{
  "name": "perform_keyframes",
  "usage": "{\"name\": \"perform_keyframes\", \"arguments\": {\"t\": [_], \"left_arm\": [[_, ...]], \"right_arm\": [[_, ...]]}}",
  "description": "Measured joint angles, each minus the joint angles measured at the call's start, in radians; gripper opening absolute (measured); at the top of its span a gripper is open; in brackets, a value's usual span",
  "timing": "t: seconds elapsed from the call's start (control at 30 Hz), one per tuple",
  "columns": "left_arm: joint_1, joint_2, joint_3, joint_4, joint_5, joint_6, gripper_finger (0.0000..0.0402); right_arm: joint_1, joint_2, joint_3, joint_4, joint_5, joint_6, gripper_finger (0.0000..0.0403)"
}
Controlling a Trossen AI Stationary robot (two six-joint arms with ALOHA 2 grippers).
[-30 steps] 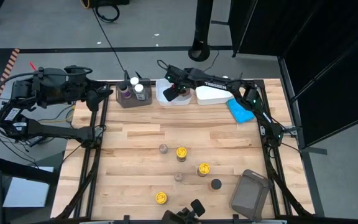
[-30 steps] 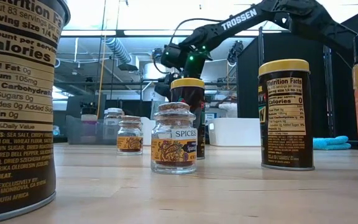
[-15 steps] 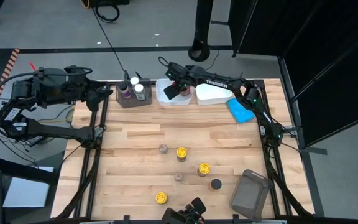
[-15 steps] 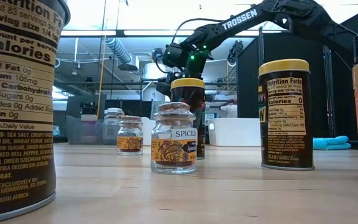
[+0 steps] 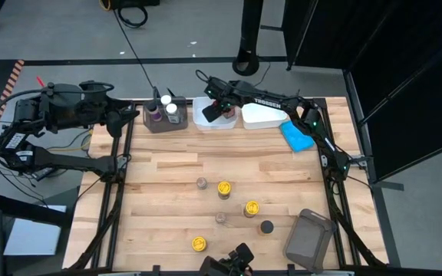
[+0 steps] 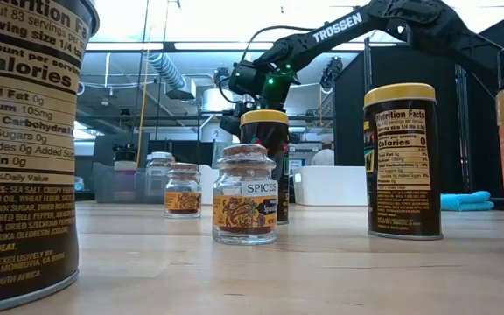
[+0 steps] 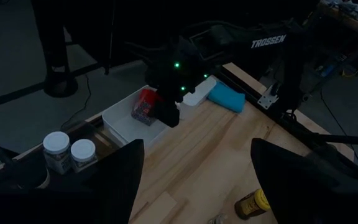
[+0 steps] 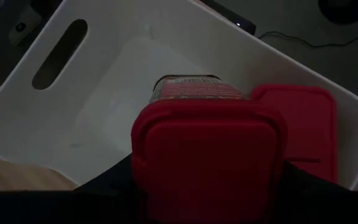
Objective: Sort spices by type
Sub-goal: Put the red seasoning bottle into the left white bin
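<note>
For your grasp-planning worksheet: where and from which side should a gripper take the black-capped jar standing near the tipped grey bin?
Grip the black-capped jar across its round cap, coming straight down from above. It stands upright with free space around it; the grey bin lies apart to one side.
</note>
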Motion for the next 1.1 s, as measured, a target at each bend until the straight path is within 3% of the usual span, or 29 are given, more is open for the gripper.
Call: {"name": "perform_keyframes", "arguments": {"t": [0.4, 0.6, 0.9, 1.1], "left_arm": [[0.0, 0.0, 0.0, 0.0, 0.0, 0.0, 0.0301], [0.0, 0.0, 0.0, 0.0, 0.0, -0.001, 0.0301], [0.0, 0.0, 0.0, 0.0, 0.0, -0.001, 0.0301], [0.0, 0.0, 0.0, 0.0, 0.0, -0.001, 0.0301]], "right_arm": [[0.0, 0.0, 0.0, 0.004, 0.003, -0.03, 0.0216], [0.001, 0.0, 0.0, 0.004, 0.003, -0.03, 0.0235], [0.007, 0.02, -0.001, 0.035, 0.003, -0.049, 0.0224], [0.008, 0.058, -0.002, 0.033, -0.038, -0.045, 0.0238]]}}
